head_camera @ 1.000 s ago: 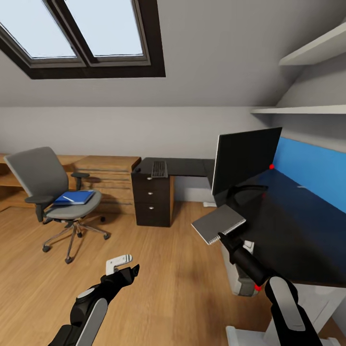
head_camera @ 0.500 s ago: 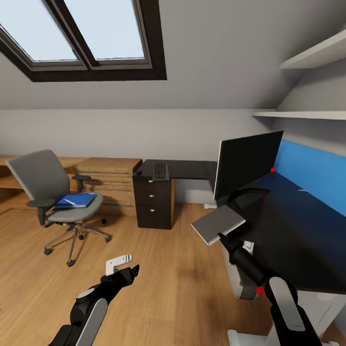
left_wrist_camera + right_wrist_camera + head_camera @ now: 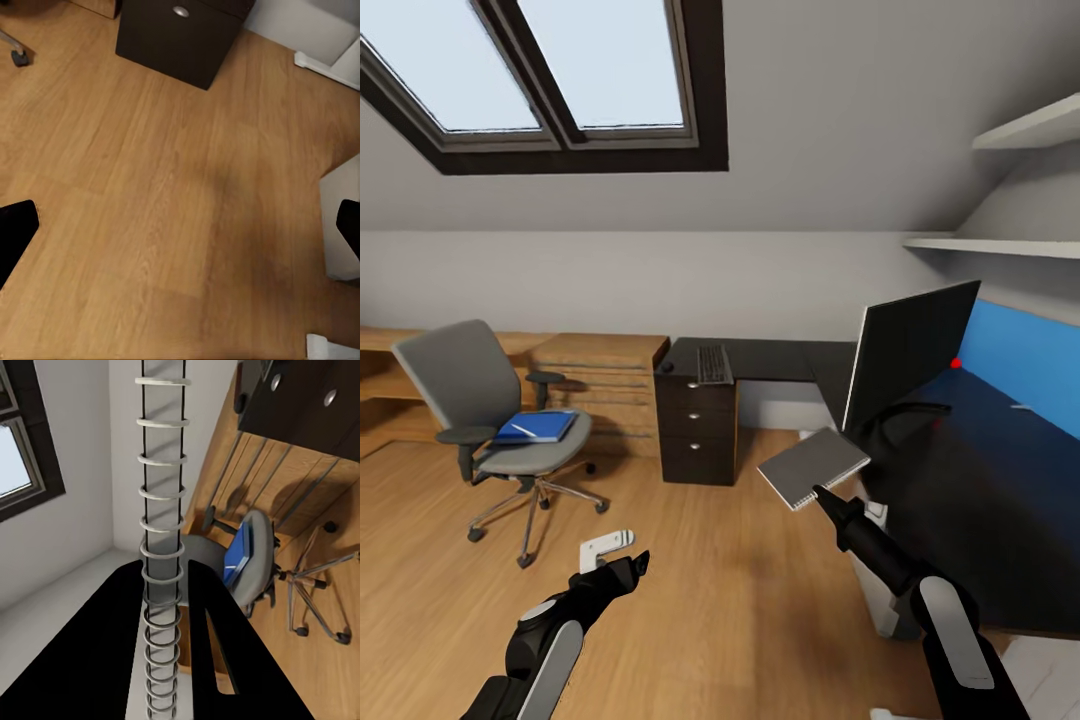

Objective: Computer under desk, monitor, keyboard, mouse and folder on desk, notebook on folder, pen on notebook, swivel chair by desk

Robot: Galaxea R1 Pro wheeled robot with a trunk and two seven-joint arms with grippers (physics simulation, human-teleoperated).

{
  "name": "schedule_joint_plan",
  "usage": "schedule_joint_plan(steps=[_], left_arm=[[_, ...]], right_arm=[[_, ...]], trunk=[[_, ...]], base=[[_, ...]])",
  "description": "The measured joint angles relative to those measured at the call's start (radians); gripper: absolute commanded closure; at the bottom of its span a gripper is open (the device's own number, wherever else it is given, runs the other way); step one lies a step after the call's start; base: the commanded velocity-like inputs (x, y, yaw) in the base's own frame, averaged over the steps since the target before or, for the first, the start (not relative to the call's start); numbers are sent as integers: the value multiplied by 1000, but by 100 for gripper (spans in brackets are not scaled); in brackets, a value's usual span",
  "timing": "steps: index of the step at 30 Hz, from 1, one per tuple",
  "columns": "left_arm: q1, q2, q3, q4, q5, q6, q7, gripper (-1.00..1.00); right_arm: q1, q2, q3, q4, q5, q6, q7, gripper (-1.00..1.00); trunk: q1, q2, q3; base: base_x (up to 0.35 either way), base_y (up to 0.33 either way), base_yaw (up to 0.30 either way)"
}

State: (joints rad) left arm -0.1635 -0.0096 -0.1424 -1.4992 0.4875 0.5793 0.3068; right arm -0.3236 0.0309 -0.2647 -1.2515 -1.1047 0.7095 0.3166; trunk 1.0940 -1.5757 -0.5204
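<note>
Change since earlier frames: whole head view has slid, with the grey padded swivel chair, the black three-drawer unit and the wide flat black monitor all displaced the same way. Camera or base has turned; no object has moved by itself.
Right gripper: unchanged against the arm, clenched on the grey spiral-bound notebook, gripped at its wire spine and carried off the floor just beside the glossy black L-shaped desk.
Left gripper: held low over the wooden floor, fingers apart, holding nothing.
Blue folder: lying on the chair seat, well apart from the desk.
Keyboard, slim, dark-keyed: on the far desk wing above the drawers.
Assessment: notebook is in hand ahead of its base. Folder likely needs to reach the desk before any stacking; the turn brings the chair nearer centre.
</note>
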Motion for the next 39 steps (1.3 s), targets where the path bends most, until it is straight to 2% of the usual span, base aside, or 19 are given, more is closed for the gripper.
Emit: schedule_joint_plan(steps=[8, 16, 21, 27, 39], left_arm=[[0, -1, -1, 0, -4, 1, 0, -100], [0, 0, 0, 0, -8, 0, 0, -100], [0, 0, 2, 0, -8, 0, 0, -100], [0, 0, 2, 1, -7, 0, 0, -100], [0, 0, 1, 2, -7, 0, 0, -100]], right_arm=[[0, 0, 0, 0, 1, 0, 0, 100], [-1, -1, 1, 12, -1, 1, 0, 100], [0, -1, 20, 14, -1, 0, 1, 100], [0, -2, 33, 15, 1, -1, 1, 100], [0, -9, 35, 14, 3, -1, 5, 100]], trunk=[[-31, 56, 25], [-62, 112, 50], [-81, 147, 66], [-81, 147, 66], [-81, 147, 66]], base=[[134, 273, 0], [148, 61, 0], [286, 59, 0], [317, 28, 0], [325, 2, 0]])
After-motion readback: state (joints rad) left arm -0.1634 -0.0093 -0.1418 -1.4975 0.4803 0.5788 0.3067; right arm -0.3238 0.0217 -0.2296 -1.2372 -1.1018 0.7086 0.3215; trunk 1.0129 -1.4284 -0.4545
